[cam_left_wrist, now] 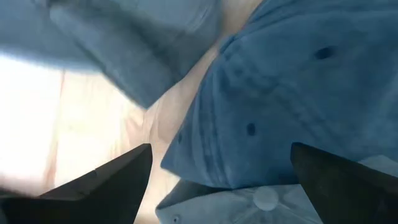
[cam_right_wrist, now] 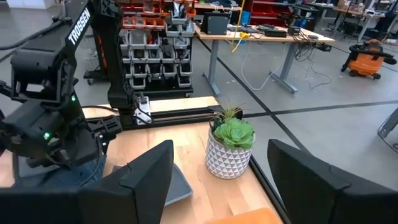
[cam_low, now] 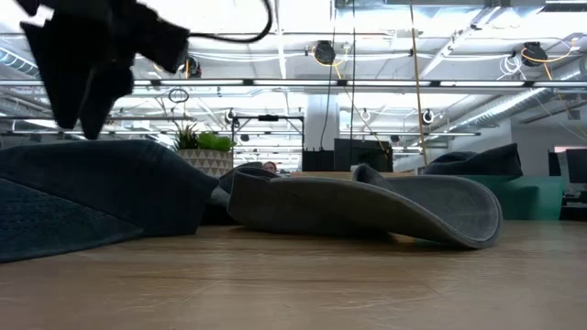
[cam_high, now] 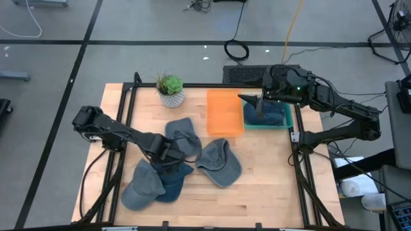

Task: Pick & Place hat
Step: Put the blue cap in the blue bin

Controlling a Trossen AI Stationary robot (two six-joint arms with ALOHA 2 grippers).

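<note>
Several caps lie in a cluster mid-table: a grey-blue one (cam_high: 183, 133), a grey one (cam_high: 219, 162) (cam_low: 367, 206), a light blue one (cam_high: 142, 186) and a navy one (cam_high: 174, 174). My left gripper (cam_high: 168, 153) (cam_left_wrist: 221, 180) hangs open just above this pile, pointing down. Its fingers stand either side of a blue cap's crown (cam_left_wrist: 292, 106), and a paler cap's top button (cam_left_wrist: 267, 199) shows below it. In the low view it hovers (cam_low: 83, 110) over a dark cap (cam_low: 92, 192). My right gripper (cam_high: 260, 109) (cam_right_wrist: 221, 186) is open over the teal bin (cam_high: 289, 120), where another blue cap (cam_high: 275, 115) lies.
An orange tray (cam_high: 225, 112) lies beside the teal bin. A potted succulent (cam_high: 171, 90) (cam_right_wrist: 231, 146) stands near the table's far edge. Black frame rails (cam_high: 128, 102) run along the table's left and right sides. Bare wood shows at the near right (cam_high: 270, 186).
</note>
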